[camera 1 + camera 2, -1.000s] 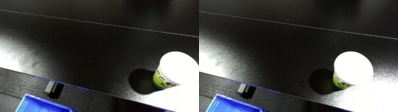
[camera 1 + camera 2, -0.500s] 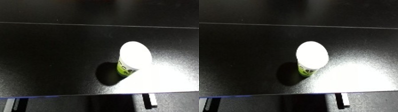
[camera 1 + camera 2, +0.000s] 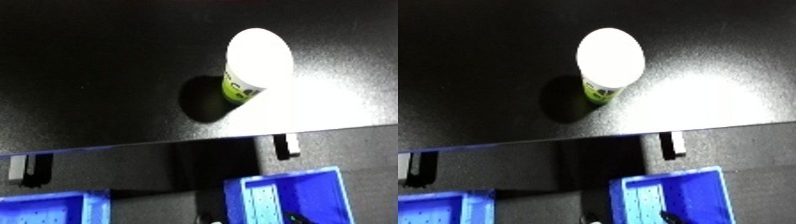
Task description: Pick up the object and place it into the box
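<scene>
1. 1 hand just in both views; only black fingertips seen at the bottom edge, so no telling their state or which hand is nearer.
2. Standing upright on the black table point(image 3: 98, 80): 1 white-topped cup point(image 3: 256, 62) with a green label, back from the near edge, long axis vertical.
3. Below that edge: 2 blue bins, 1 bin point(image 3: 293, 200) nearly under the cup, another bin point(image 3: 53, 210) at lower left.
4. Likely next: a reach forward over the table edge to the cup, then a carry back and down to the nearer bin.
</scene>
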Robot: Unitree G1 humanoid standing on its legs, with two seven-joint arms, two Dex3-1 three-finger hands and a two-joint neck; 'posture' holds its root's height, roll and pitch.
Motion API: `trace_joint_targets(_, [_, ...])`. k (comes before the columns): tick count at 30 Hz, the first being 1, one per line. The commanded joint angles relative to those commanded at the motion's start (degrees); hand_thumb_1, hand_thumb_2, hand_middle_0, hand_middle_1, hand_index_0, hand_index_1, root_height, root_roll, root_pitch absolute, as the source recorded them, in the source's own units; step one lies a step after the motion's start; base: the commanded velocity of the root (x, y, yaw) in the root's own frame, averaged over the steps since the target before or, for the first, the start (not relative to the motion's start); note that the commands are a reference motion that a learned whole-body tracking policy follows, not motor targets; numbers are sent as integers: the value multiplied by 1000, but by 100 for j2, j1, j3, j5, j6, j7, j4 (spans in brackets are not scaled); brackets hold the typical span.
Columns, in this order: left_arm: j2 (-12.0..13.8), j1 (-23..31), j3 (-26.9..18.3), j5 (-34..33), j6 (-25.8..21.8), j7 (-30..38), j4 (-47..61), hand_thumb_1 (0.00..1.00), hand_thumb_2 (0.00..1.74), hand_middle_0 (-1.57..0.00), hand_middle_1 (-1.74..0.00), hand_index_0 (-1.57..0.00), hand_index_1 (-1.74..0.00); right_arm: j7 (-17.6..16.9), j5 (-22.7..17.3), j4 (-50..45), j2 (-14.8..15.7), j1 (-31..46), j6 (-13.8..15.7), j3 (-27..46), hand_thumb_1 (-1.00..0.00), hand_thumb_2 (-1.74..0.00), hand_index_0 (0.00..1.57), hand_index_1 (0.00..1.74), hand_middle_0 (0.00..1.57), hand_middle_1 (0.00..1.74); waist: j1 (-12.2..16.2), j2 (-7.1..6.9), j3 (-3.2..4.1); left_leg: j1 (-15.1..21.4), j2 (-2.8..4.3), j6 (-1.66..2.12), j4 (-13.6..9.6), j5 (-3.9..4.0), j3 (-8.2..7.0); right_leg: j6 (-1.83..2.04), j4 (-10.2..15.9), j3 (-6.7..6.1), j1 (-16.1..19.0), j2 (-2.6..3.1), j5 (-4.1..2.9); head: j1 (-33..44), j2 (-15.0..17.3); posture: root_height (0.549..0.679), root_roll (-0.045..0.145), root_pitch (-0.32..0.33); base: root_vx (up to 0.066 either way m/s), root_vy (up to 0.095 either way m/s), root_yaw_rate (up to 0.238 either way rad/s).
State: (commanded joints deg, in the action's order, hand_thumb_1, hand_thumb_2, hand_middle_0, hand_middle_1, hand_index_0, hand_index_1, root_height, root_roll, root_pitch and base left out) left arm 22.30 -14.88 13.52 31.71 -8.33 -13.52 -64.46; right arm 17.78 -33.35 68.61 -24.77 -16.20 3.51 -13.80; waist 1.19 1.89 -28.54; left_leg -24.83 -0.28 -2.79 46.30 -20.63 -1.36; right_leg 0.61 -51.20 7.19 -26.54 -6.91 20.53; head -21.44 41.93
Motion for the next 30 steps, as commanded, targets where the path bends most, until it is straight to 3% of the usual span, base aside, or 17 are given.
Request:
trace_joint_targets(5, [2,58,-25,-105,-1,15,-21,0,0,0,0,0,0,453,-175,-210,-34,11,134,-53,0,0,0,0,0,0,-4,-28,16,34,10,-2,-2,-18,0,0,18,14,49,1,11,-2,125,622,31,-27,14,-5,-6])
trace_joint_targets(8, [48,142,-60,-154,39,52,76,0,0,0,0,0,0,900,-265,-750,-127,99,-14,-142,0,0,0,0,0,0,12,-69,13,39,21,2,12,-26,-1,4,19,25,64,-5,12,77,105,623,31,-28,7,-21,-21])
trace_joint_targets(15, [277,419,-194,-183,124,141,441,0,0,0,0,0,0,1666,-351,-3099,-524,639,-1014,-420,0,0,0,0,0,0,95,-229,21,-9,80,14,21,-19,-10,19,-8,58,22,-38,30,417,-29,622,28,-21,-2,-26,-55])
trace_joint_targets(20, [442,588,-292,-180,70,112,465,0,0,0,0,0,0,2644,-691,-4835,-839,1050,-1884,-383,0,0,0,0,0,0,181,-350,65,-13,146,70,-41,24,-41,29,16,74,18,-48,47,679,-139,622,26,-15,6,-26,-59])
trace_joint_targets(25, [519,616,-251,-106,-53,50,205,0,0,0,0,0,0,3427,-1358,-6155,-1151,1034,-2153,-316,0,0,0,0,0,0,238,-418,126,-20,232,146,-54,42,-81,45,20,78,15,-55,69,820,-253,622,26,-12,13,-11,-61])
trace_joint_targets(30, [472,575,-193,-138,-199,-18,-123,0,0,0,0,0,0,3753,-2478,-7166,-1145,773,-1876,-37,0,0,0,0,0,0,267,-442,219,-57,291,198,-18,20,-105,67,18,71,6,-54,91,790,-333,622,27,-9,18,-2,-31])
